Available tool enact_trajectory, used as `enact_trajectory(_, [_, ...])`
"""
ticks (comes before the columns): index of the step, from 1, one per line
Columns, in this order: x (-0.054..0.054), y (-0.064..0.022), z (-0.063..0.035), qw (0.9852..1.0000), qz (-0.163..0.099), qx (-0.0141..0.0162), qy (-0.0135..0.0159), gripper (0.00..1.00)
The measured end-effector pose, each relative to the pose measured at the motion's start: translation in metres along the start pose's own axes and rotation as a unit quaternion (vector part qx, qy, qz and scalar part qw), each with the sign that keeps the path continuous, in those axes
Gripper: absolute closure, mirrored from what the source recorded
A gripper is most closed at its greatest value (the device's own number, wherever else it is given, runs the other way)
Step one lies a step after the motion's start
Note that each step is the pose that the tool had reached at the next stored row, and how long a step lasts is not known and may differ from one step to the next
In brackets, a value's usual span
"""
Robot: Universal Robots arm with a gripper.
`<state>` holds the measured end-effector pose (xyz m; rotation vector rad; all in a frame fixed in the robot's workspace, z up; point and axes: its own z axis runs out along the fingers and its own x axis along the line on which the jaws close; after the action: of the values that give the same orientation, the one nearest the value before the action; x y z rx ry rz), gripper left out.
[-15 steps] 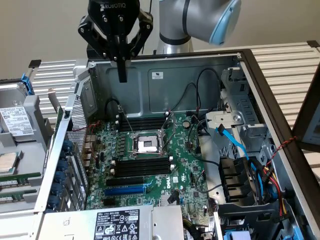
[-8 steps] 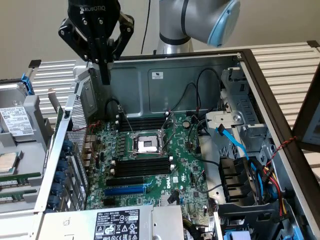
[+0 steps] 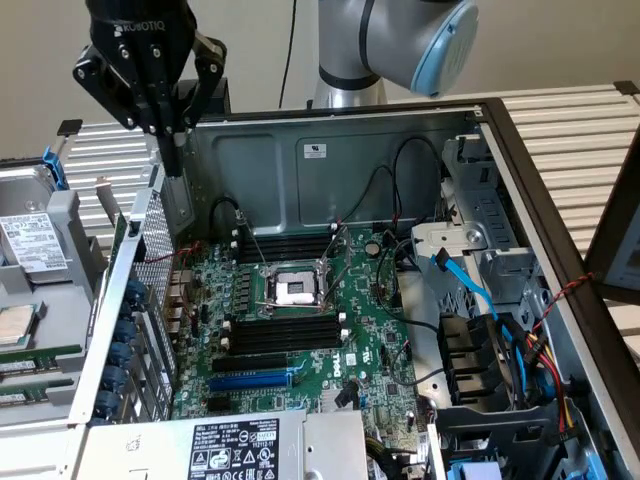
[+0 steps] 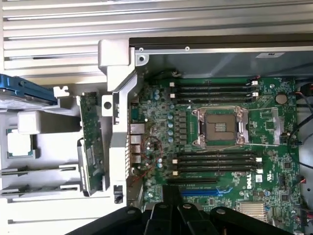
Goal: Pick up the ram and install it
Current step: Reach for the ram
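The ram point(image 4: 91, 139) is the green sticks just outside the case's rear wall, in a white tray; in the exterior view the ram point(image 3: 119, 240) shows as green strips at the lower left. My gripper point(image 3: 174, 160) hangs above the case's rear corner, higher than the sticks and apart from them. Its black fingers are shut together with nothing between them. In the wrist view the gripper point(image 4: 171, 210) points over the green motherboard point(image 4: 161, 142). Long black slots point(image 4: 215, 161) lie beside the bare processor socket point(image 4: 220, 127).
A white tray point(image 3: 60, 300) at the exterior view's left holds a processor chip point(image 3: 15, 325), a drive point(image 3: 30, 250) and the green ram sticks. The case walls point(image 3: 320, 150), blue cables point(image 3: 480, 300) and a drive cage point(image 3: 490, 230) crowd the exterior view's right.
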<state>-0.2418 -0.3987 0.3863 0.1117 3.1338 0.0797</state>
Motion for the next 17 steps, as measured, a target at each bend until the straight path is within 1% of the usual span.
enact_trajectory(8, [0.037, -0.0027, 0.0038, 1.0000, 0.000, 0.0001, 0.0013, 0.89])
enact_trajectory(17, [0.077, -0.0057, 0.0090, 1.0000, 0.000, 0.0001, 0.0017, 0.89])
